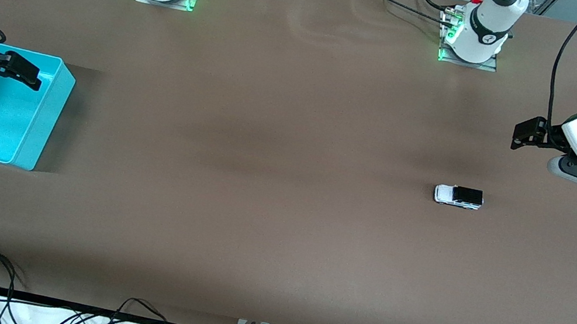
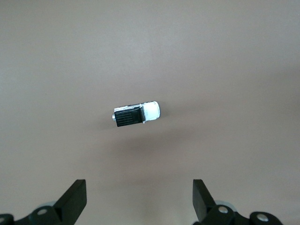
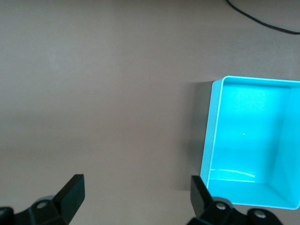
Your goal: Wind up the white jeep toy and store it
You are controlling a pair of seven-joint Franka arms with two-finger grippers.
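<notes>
In the right half of the front frame, a little below centre, the white jeep toy [image 1: 458, 196] sits on its wheels on the brown table [image 1: 271, 194], black roof up. My left gripper [image 1: 524, 135] hangs at the right edge of that frame, above and beside the jeep, fingers spread wide and holding nothing; in my left wrist frame the jeep [image 2: 136, 115] lies near centre, apart from my fingertips [image 2: 75, 197]. My right gripper [image 1: 23, 69] hovers at the left edge over the turquoise bin [image 1: 51, 108], its fingers likewise parted and bare.
</notes>
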